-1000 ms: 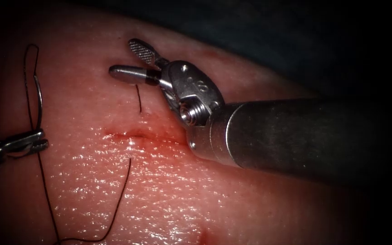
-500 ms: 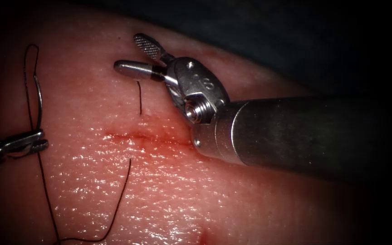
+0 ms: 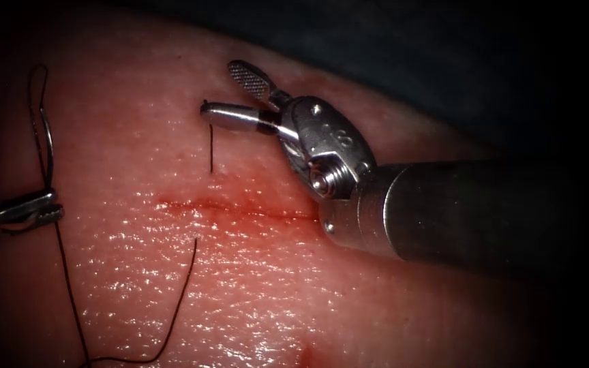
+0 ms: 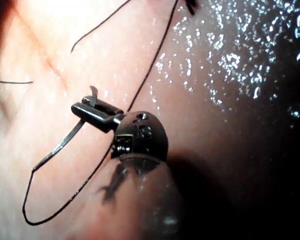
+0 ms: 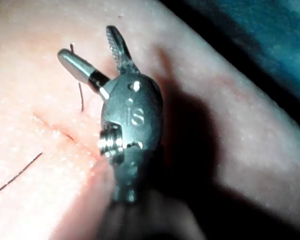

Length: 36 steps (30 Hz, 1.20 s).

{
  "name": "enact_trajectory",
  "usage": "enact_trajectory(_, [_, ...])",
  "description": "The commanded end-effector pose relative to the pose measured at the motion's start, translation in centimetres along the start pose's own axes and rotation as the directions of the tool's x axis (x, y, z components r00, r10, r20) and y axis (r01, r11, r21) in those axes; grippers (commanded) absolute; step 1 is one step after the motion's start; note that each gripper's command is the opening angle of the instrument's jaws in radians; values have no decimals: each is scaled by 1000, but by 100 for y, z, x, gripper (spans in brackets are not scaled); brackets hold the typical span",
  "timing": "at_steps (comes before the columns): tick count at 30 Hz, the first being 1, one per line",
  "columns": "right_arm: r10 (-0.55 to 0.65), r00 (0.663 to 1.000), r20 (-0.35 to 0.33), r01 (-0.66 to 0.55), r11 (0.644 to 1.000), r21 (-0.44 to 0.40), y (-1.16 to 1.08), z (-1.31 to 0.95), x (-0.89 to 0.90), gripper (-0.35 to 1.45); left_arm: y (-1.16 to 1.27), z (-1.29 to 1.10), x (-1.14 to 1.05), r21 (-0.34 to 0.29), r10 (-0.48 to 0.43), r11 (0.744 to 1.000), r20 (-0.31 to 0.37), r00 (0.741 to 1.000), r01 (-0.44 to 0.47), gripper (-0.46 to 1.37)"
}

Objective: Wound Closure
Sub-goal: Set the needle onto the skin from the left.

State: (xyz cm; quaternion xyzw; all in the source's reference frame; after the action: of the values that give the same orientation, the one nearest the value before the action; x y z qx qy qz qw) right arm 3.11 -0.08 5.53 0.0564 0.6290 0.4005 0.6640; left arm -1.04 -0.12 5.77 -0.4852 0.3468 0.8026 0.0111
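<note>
Tissue edge: the tissue rounds off along a dark border behind the right tool; past that edge lies dark background.
Open room: bare tissue lies between the two tools and on the near side of the cut, a thin line with red fluid along it.
Left tool: the left tool sits at the endoscope view's left edge, well left of the cut, jaws clamped on the needle. In the left wrist view the left tool grips the needle near one end of its curve, and most of the curve runs free.
Needle: held off to the left of the cut, out of the tissue as far as can be seen.
Right tool: the right tool hovers over the far side of the cut, jaws spread wide and holding nothing. The right wrist view shows the right tool the same way.
Thread: the thread loops from the needle down the left side and curves back up to the near side of the cut.
Short end: a short thread end stands up on the far side, its tip just beside the right tool's lower jaw; contact cannot be told.
In the way: the right tool's shaft covers the cut's right end.
Cut off: the left tool's shaft is lost in the dark left edge.
</note>
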Motion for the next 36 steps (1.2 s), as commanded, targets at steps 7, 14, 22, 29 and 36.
enact_trajectory(7, [-50, 996, 70, 48, 998, 31, -7, -10, -1, 144, -9, 10, -1, -7, 1, 1000, 8, 1000, -1, -35])
enact_trajectory(14, [-62, 992, 113, 55, 996, 64, -21, -21, -11, 144, -10, 20, 1, -2, 8, 1000, 17, 1000, -8, -35])
enact_trajectory(22, [-80, 988, 135, 68, 994, 90, -35, -33, -25, 143, -15, 38, -1, 2, 6, 1000, 29, 1000, -6, -35])
enact_trajectory(29, [-92, 985, 143, 77, 992, 104, -45, -40, -34, 142, -16, 59, -12, -21, 15, 1000, 51, 999, -14, -35])
enact_trajectory(36, [-98, 983, 155, 82, 991, 108, -50, -43, -38, 141, -19, 90, -28, -48, 19, 999, 82, 996, -15, -35])
